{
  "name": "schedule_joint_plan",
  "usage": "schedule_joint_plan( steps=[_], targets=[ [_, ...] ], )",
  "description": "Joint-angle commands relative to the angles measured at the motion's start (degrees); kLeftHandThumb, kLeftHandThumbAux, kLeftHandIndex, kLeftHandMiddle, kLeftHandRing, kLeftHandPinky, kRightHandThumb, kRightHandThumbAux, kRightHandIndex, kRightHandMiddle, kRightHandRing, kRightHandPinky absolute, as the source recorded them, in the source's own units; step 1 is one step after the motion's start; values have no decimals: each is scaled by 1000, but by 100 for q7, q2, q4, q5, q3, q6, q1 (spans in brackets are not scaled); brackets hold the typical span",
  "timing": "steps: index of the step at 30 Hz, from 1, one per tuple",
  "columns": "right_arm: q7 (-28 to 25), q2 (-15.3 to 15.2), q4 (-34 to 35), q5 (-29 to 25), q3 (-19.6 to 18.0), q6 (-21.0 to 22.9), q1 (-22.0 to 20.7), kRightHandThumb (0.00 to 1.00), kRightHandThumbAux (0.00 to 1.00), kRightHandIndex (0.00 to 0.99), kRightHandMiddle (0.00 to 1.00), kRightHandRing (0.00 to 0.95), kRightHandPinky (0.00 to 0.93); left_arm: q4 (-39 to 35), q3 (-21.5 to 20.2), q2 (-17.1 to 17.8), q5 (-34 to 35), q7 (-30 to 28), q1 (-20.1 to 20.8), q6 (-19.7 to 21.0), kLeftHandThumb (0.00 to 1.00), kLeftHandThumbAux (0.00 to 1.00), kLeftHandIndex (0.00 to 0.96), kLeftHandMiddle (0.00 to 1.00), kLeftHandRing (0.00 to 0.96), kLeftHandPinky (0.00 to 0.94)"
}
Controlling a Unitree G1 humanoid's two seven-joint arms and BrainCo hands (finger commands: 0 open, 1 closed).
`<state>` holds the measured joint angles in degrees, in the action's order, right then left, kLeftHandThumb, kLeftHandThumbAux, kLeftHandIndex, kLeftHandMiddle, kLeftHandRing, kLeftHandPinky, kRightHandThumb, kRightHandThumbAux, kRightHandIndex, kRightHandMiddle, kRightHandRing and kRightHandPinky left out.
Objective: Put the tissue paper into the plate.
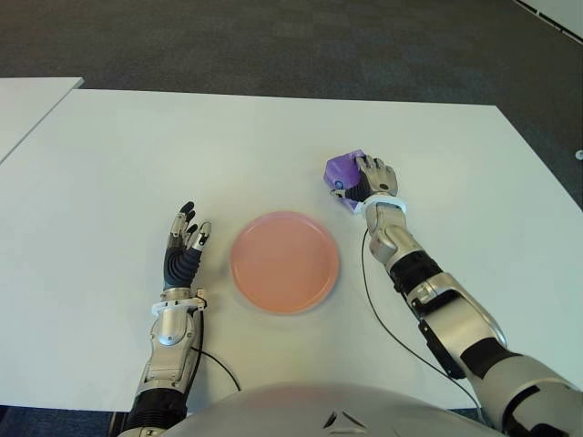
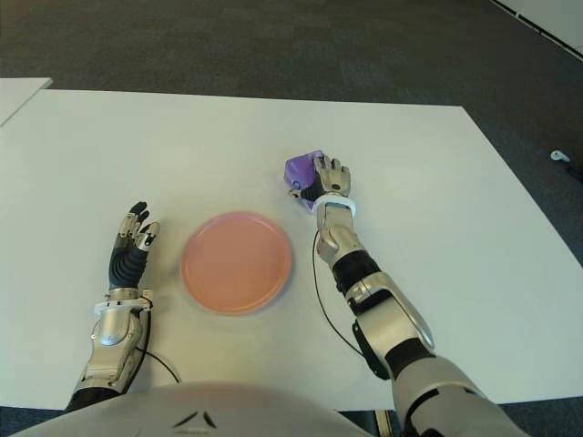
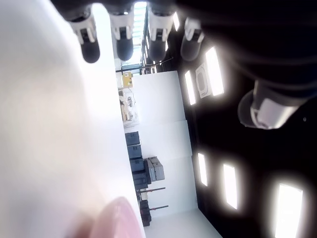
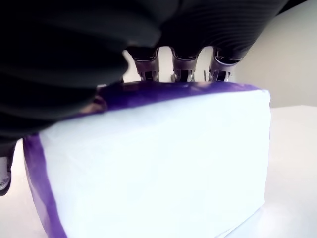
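1. The tissue pack (image 1: pixel 344 173) is a purple and white block sitting on the table (image 1: pixel 273 146), beyond the plate (image 1: pixel 284 262) and off to its right, well apart from the rim
2. The right hand (image 1: pixel 372 179) is reached out over the pack. In the right wrist view the fingers (image 4: pixel 184 67) reach over the far top edge, with the palm covering the top. Can't tell from these shots whether they've closed on the pack, or how firm any grip is
3. The left hand (image 1: pixel 185 241) is idle just left of the plate, fingers straight and loose, holding nothing. Its wrist view shows bare fingertips (image 3: pixel 90 47) and a sliver of pink plate, that's it
4. The plate is pink, sits about centre in front of the robot, and nothing is in it
5. So this reads as the grab step: hand on the pack, carry not done
6. Next up would be making sure of a firm hold on the pack and a lift clear of the table, then a swing back toward the body and to the left until the pack is over the middle of the plate, then lower and let go. The pack is bulky for that hand, so a loose grip could let it tilt or slip on the way
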<state>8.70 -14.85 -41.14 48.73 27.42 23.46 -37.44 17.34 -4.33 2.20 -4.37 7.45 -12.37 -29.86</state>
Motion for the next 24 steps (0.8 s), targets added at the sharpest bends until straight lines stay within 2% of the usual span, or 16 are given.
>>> schedule_joint_plan(
  steps=[1,13,24],
  targets=[
    [136,201,-733,-307,-95,-236,-156,60,418,0,0,0,0,538,42,-130,-41,53,-365,402,0,410,0,0,0,0],
    [530,447,-1986,-617,-110,-729,-585,54,389,0,0,0,0,546,27,-111,-10,13,-397,401,0,410,0,0,0,0],
    [720,508,-2582,-805,-144,-869,-849,69,389,0,0,0,0,548,-8,-67,-7,-9,-465,323,0,404,0,0,0,0]
  ],
)
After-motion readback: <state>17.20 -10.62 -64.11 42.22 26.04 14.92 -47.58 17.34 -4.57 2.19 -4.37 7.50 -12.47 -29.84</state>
